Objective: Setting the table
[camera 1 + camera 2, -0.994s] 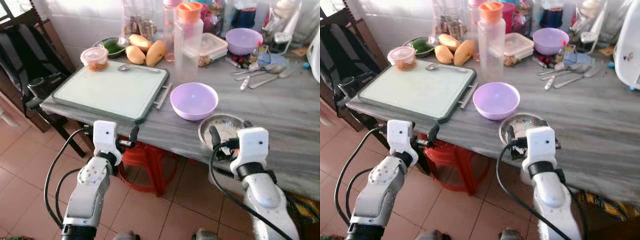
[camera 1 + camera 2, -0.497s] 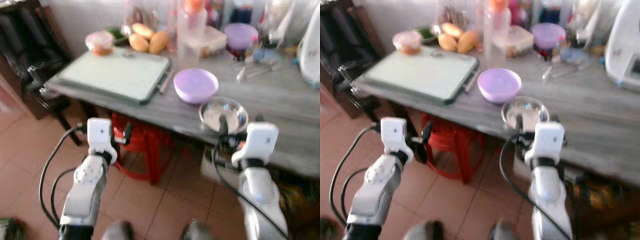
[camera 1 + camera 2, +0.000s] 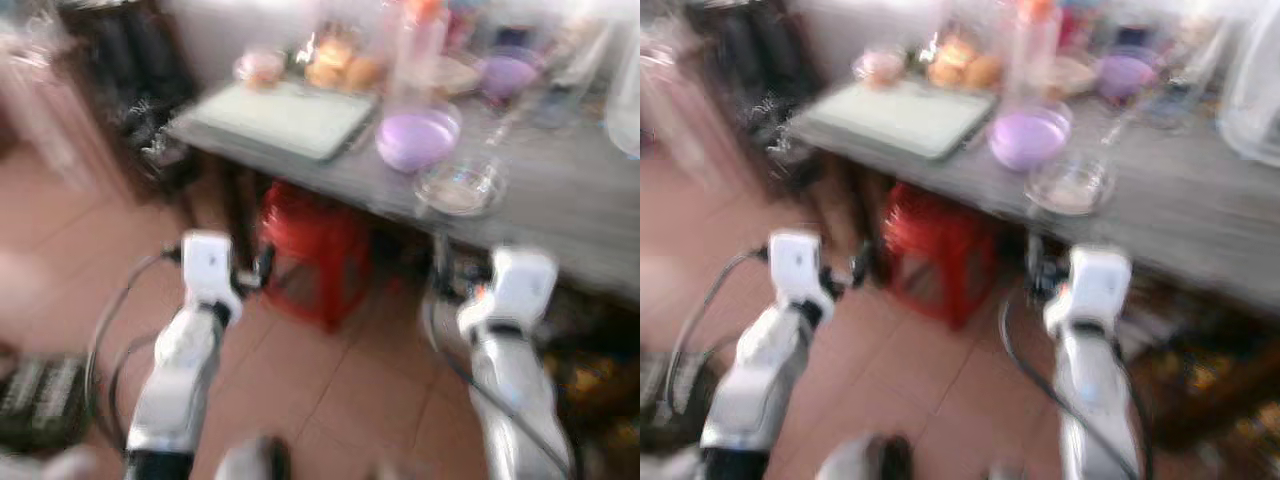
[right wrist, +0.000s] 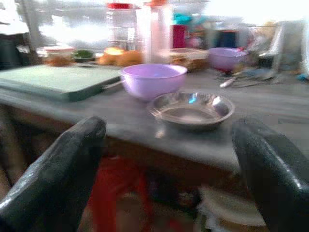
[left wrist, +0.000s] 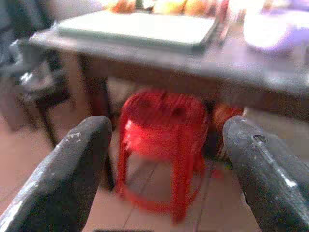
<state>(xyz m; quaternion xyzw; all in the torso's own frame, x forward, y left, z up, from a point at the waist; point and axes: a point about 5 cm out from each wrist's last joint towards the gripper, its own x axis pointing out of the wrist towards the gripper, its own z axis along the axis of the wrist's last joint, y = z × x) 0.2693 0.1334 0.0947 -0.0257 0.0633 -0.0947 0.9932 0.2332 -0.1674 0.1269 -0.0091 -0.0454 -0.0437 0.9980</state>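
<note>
Both pincers hang over the tiled floor, short of the grey table (image 3: pixel 560 215) edge, and each is spread wide with nothing between its fingers. The right gripper (image 4: pixel 169 159) faces a shallow steel bowl (image 4: pixel 191 109) just ahead of it near the table edge, with a lilac bowl (image 4: pixel 153 79) close behind that. The left gripper (image 5: pixel 166 159) looks toward a red plastic stool (image 5: pixel 163 137) under the table, and the pale green cutting board (image 5: pixel 140 26) lies on the tabletop above and beyond it. The head views are blurred.
</note>
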